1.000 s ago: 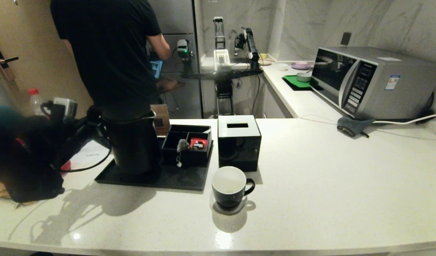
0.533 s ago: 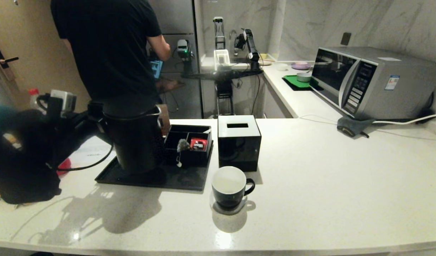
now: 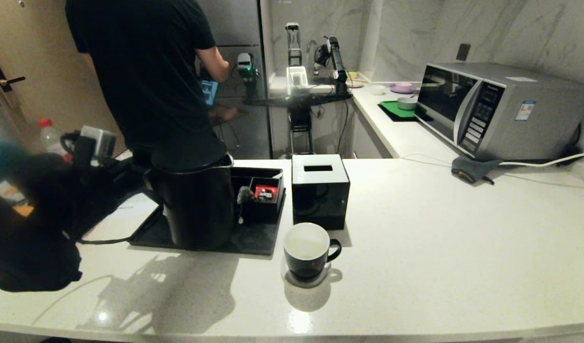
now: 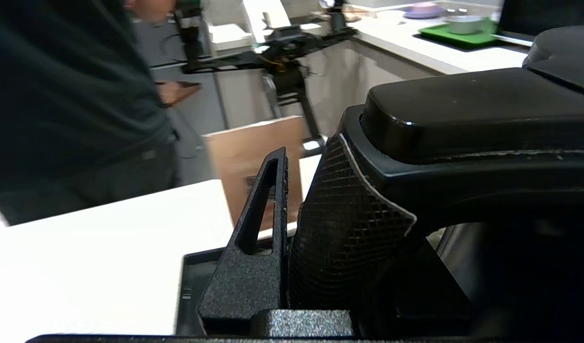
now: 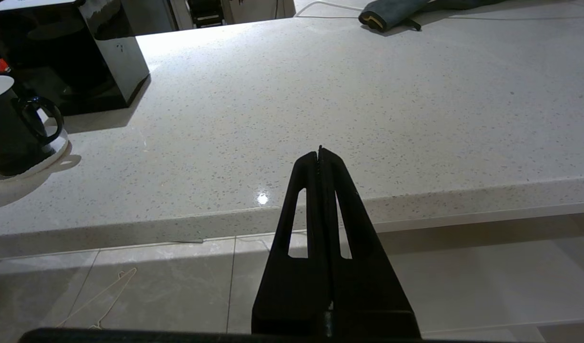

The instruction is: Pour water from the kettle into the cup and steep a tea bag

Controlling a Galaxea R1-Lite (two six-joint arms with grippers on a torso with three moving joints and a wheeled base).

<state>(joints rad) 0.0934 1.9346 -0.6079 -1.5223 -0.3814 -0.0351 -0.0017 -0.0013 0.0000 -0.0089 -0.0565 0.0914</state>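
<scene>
Carrying: the kettle is gripped by its handle in the left gripper, jaws narrowed onto it, at the near edge of the black tray.
Destination: the cup stands on the counter, just in front of the black box and apart from the kettle.
Tea bag: seen draped over the rim of the compartment box on the tray, beside a red packet.
Spill risk: water may be splashed if the kettle is tilted before the spout is over the cup.
Collision risk: the cup could be knocked by the kettle's body.
Slip risk: a heavy kettle may swing in so narrow a hold.
Idle: the right gripper is pressed closed, empty, below the counter edge.
Hidden: the second finger, the spout, the water level; the cup appears empty.
</scene>
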